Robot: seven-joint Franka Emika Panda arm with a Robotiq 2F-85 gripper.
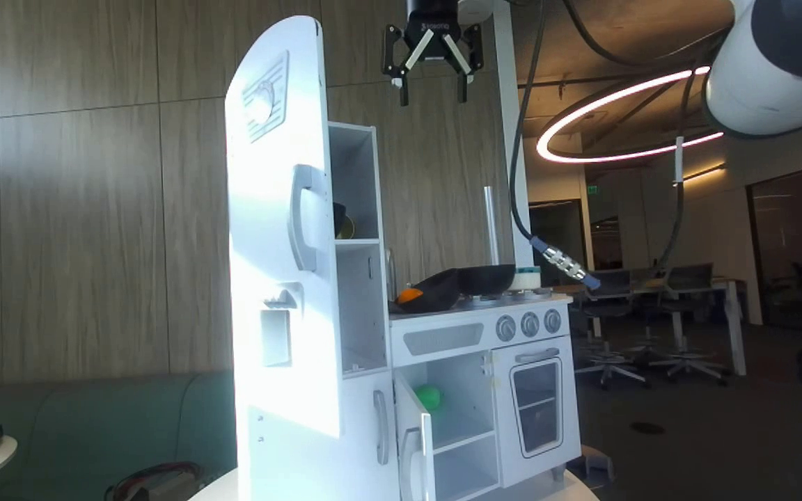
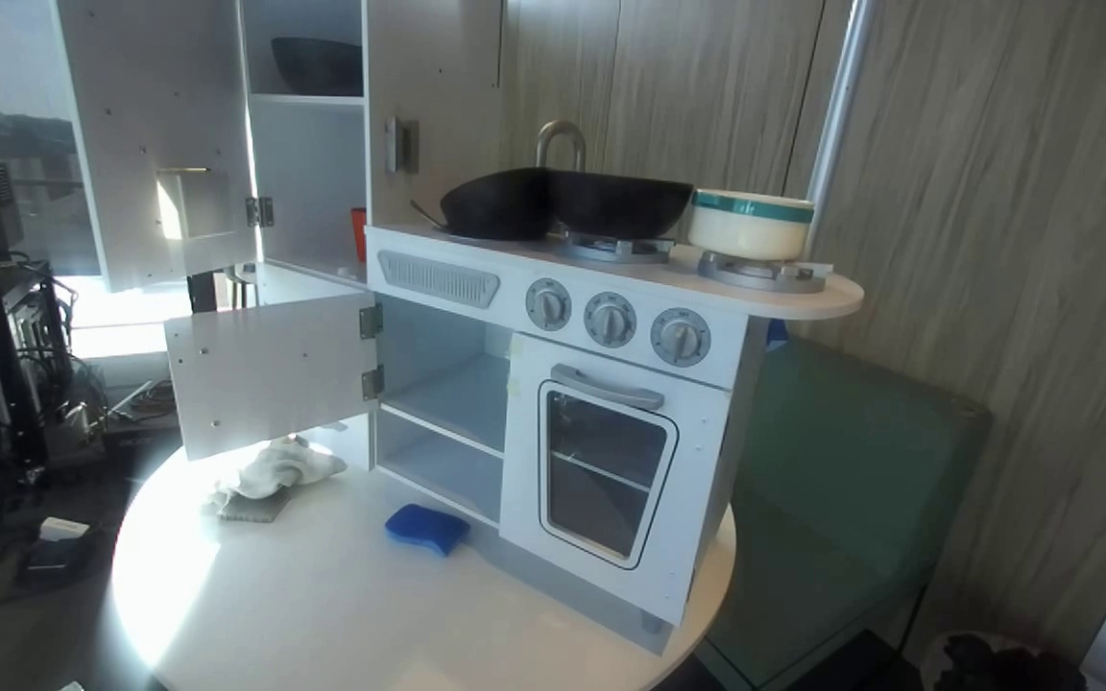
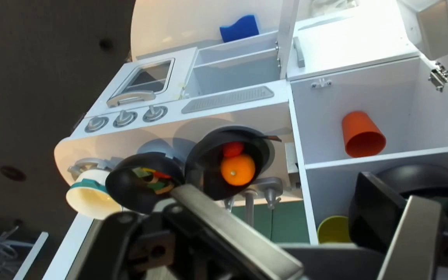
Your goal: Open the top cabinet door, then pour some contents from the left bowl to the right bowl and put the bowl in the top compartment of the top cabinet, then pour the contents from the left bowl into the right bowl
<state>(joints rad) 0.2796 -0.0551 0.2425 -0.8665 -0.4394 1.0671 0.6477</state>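
White door (image 1: 262,229) open; dark bowl (image 2: 318,67) rests in the top compartment (image 1: 356,174). Gripper (image 1: 433,96) hangs overhead, jaws spread, holding nothing. Final pour judged due: next move should lift the left bowl (image 2: 495,206), orange (image 3: 237,170) inside, off the counter (image 2: 836,296) and tip it over the right bowl (image 2: 622,206).

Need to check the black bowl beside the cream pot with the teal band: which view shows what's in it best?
The wrist view. It looks into the black bowl and shows the coloured pieces lying there. In both exterior views the black bowl appears only side-on, its wall hiding the pieces.
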